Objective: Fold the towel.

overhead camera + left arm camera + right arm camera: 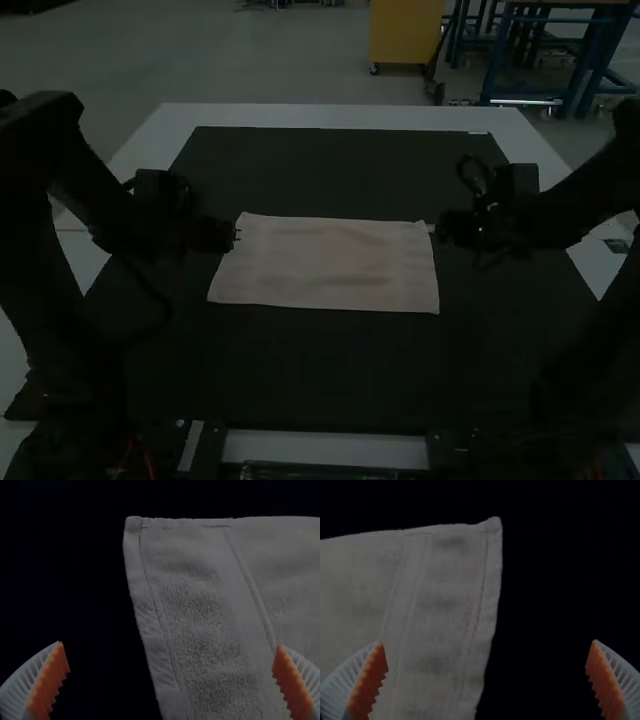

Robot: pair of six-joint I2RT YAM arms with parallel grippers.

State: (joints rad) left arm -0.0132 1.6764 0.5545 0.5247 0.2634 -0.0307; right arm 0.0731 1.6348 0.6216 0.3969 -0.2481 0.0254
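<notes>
Towel position: The towel [330, 265] lay flat and spread wide on the dark mat [320, 370] over the surface [330, 115], between the two arms.
Left gripper: The left gripper [170, 645] stood open, its ribbed fingers well apart beside the towel's left end, with no cloth pinched.
Right gripper: The right gripper [487, 642] was likewise open and empty, near the right end.
Expected weight and feel: The looped pile and woven bands suggested a light, soft, limp cloth, unlikely to slip from toothed pads or to break.
Stiffest part: The stitched side hem [150, 605] appeared firmer than the body and judged the better grip.
Recommended hold: Both far corners, pinched together at the hem, would have kept the edge from sagging.
Handling risk: A shallow pinch might have dragged or rucked the cloth.
Reservation: In the dim light, the number of layers could not be fairly established.
</notes>
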